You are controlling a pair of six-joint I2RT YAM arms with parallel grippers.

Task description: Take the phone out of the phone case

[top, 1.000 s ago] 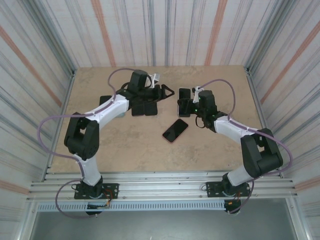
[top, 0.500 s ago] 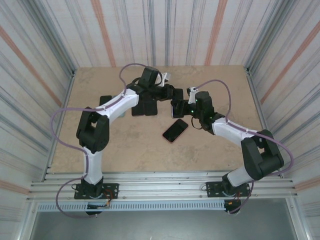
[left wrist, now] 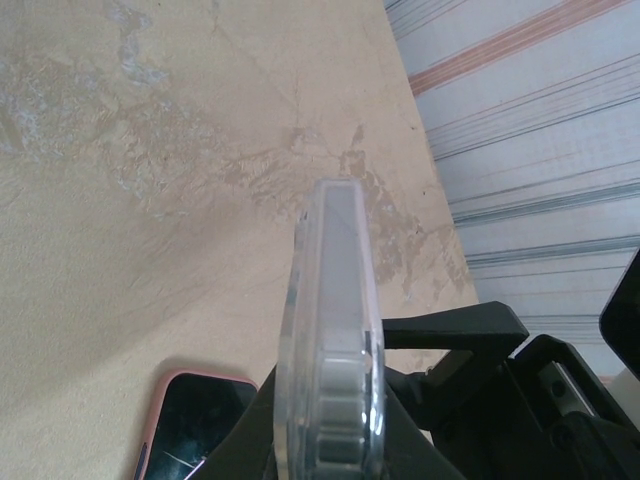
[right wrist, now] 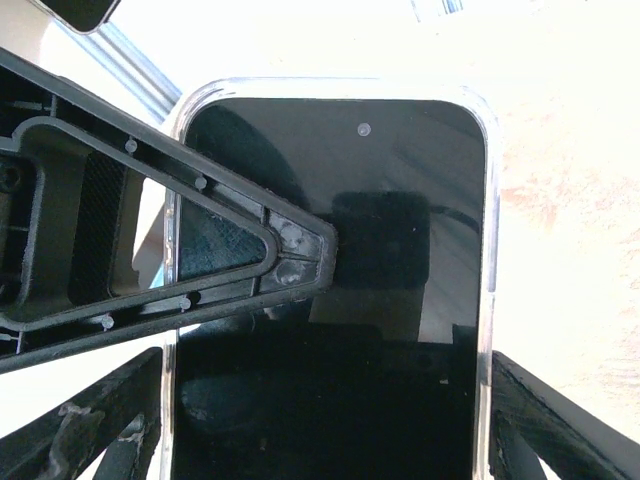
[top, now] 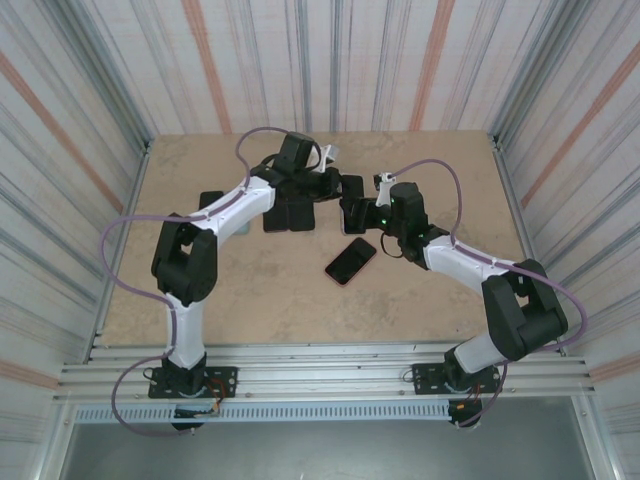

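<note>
Left hand [top: 338, 189] is closed on the clear phone case [left wrist: 330, 330], front and back, one finger [right wrist: 200, 240] crossing the phone [right wrist: 400, 160] from 9 o'clock. Right hand [top: 358, 213] clamps its side edges from 6 o'clock; long axis runs 12 to 6, midair.

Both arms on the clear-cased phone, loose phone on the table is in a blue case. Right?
Wrong colour only: the loose phone on the table is in a pink case, not blue. The left wrist view shows it. The rest stands.
</note>
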